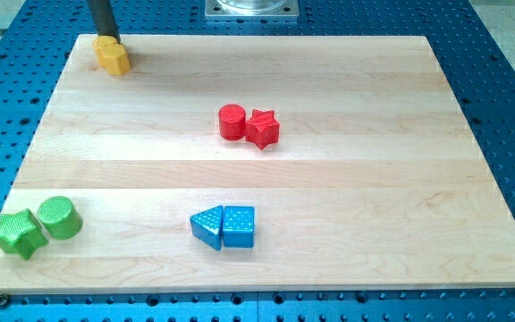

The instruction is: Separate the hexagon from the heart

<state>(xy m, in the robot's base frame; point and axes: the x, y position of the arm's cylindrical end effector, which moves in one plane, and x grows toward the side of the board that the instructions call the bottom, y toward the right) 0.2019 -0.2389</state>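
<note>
A yellow block (113, 58), which looks like the hexagon, sits at the board's top left corner. My tip (106, 38) is at that block's top edge and seems to touch it from the view's top. The dark rod rises out of the frame above it. A sliver of yellow shows around the rod's end; I cannot tell whether it belongs to a second yellow block. No heart shape can be made out clearly.
A red cylinder (232, 122) touches a red star (263, 128) near the middle. A blue triangle (208, 226) touches a blue cube (239, 226) at the bottom middle. A green star (18, 233) and green cylinder (59, 217) sit at the bottom left. The wooden board (347, 179) lies on a blue perforated table.
</note>
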